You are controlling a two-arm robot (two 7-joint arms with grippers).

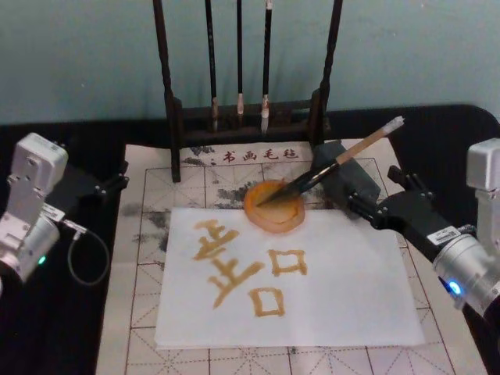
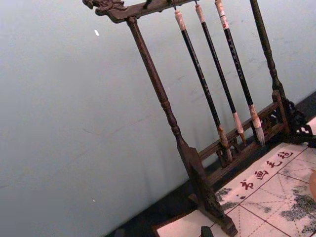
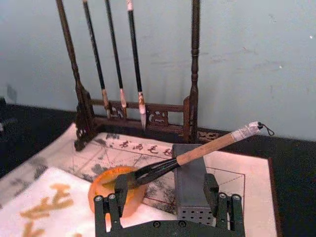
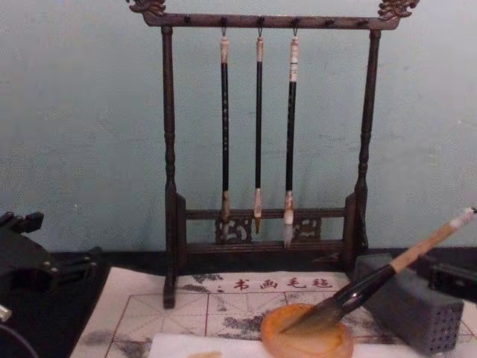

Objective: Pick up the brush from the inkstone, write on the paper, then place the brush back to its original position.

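Note:
The brush (image 1: 336, 164) lies slanted, its dark tip in the round amber inkstone (image 1: 273, 212) and its tan handle propped on a grey block (image 1: 349, 178). In the right wrist view the brush (image 3: 207, 150) crosses above the block (image 3: 190, 182), tip down in the inkstone (image 3: 101, 190). My right gripper (image 1: 375, 191) is open just to the right of the block, its fingers (image 3: 118, 190) apart and holding nothing. The white paper (image 1: 351, 289) in front of the inkstone carries several amber characters. My left gripper (image 1: 113, 181) is parked open at the left edge of the mat.
A dark wooden brush rack (image 1: 242, 117) with three thin hanging brushes (image 4: 258, 127) stands at the back of the gridded felt mat (image 1: 141, 234). A black cable (image 1: 78, 258) loops beside my left arm. Black tabletop borders the mat on both sides.

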